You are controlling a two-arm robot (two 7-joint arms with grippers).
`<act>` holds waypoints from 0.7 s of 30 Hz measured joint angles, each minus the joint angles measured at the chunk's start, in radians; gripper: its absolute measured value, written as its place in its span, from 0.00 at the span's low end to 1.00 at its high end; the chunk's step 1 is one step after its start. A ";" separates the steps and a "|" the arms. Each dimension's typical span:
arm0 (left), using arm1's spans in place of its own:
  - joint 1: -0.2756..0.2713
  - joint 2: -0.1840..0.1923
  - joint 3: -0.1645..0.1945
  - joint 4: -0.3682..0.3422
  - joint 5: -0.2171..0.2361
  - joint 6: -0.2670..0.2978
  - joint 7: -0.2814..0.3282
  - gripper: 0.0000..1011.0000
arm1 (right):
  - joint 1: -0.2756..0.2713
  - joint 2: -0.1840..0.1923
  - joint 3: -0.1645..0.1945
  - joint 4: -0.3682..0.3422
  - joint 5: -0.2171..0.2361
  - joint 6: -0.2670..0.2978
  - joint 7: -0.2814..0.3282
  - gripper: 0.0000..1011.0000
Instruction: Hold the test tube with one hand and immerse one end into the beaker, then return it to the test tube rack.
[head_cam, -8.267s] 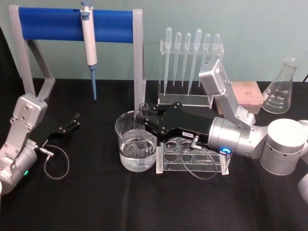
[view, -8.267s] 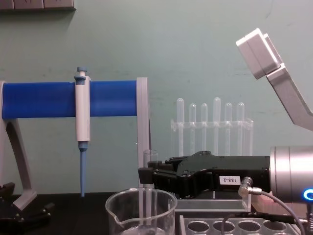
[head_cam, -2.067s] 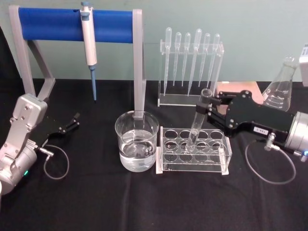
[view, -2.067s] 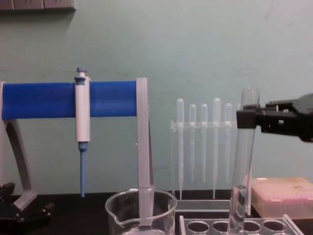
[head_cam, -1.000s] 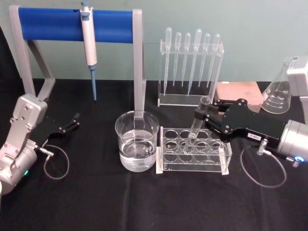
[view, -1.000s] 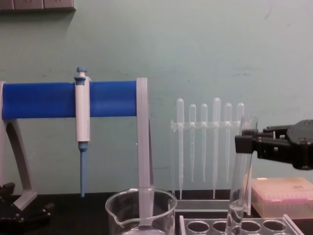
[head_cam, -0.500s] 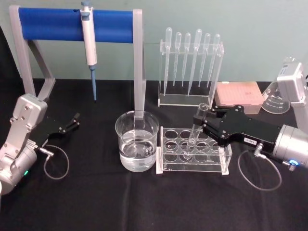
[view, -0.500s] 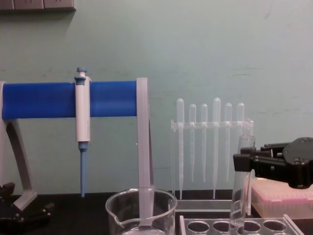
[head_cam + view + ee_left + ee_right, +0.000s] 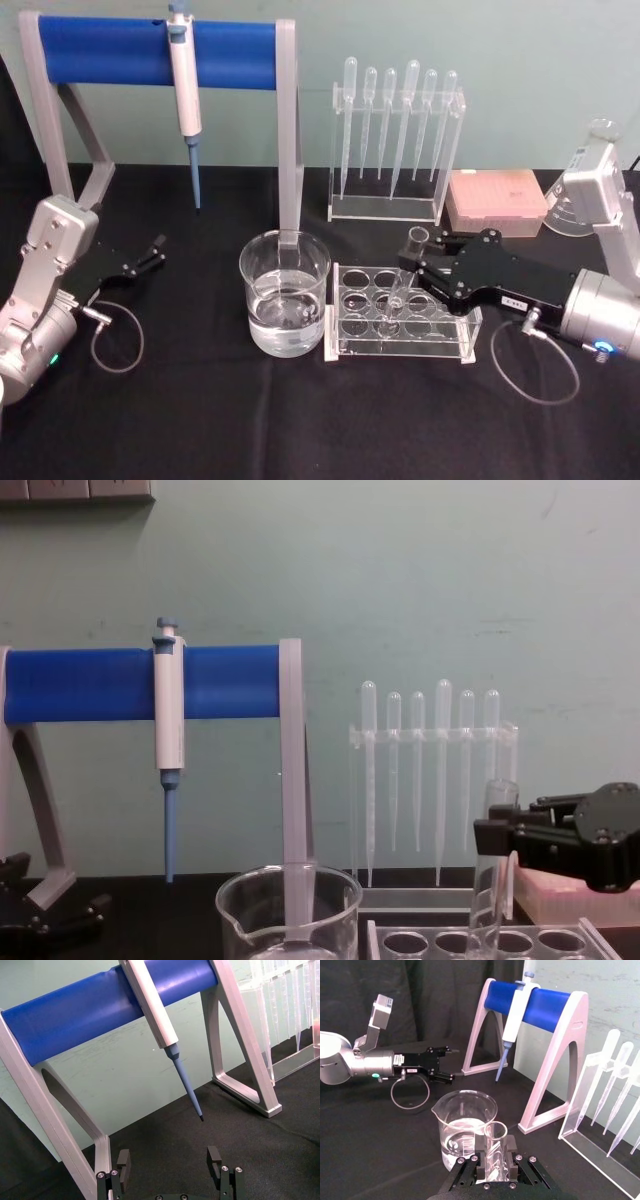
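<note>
The right gripper [image 9: 414,262] is clenched on the test tube [image 9: 402,279] near its rim, the tube running toward 7 o'clock into the clear rack [image 9: 403,313]. The beaker [image 9: 284,305] stands at the rack's 9 o'clock. The left gripper [image 9: 152,252], fingers spread, rests parked well apart at 9 o'clock.

Clear glossy glass test tube [image 9: 403,275] in the matt black right hand [image 9: 414,262], shiny glass beaker [image 9: 284,305] beside it, black cloth desk [image 9: 200,420] beneath.
</note>
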 joint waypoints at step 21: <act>0.000 0.000 0.000 0.000 0.000 0.000 0.000 0.99 | -0.001 -0.001 -0.002 -0.001 -0.007 -0.003 -0.001 0.40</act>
